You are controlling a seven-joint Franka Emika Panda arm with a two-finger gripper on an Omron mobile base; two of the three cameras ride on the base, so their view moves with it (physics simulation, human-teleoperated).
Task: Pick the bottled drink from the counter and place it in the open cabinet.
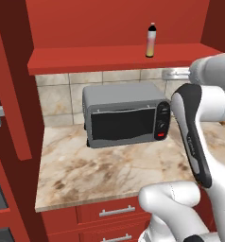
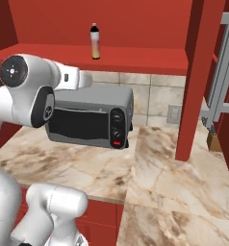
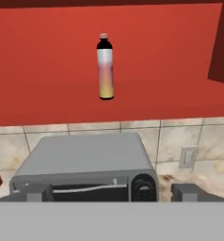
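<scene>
— Marble counter [image 1: 109,175] runs beige and veined over red drawers [image 1: 115,211], tiled wall [image 2: 159,96] behind. What's cut off?

— Part of the toaster oven [image 1: 125,115] sits behind the arm in the right base view, and the cabinet door [image 2: 221,72] runs off the frame's edge.

— And the bottled drink [image 1: 151,41]?

— Upright on the bottom shelf of the open cabinet [image 1: 86,60], above the oven, apart from everything.

— The gripper [image 3: 112,192]?

— Fingers [image 3: 36,192] spread wide, holding nothing, low in the hand view before the oven.
</scene>
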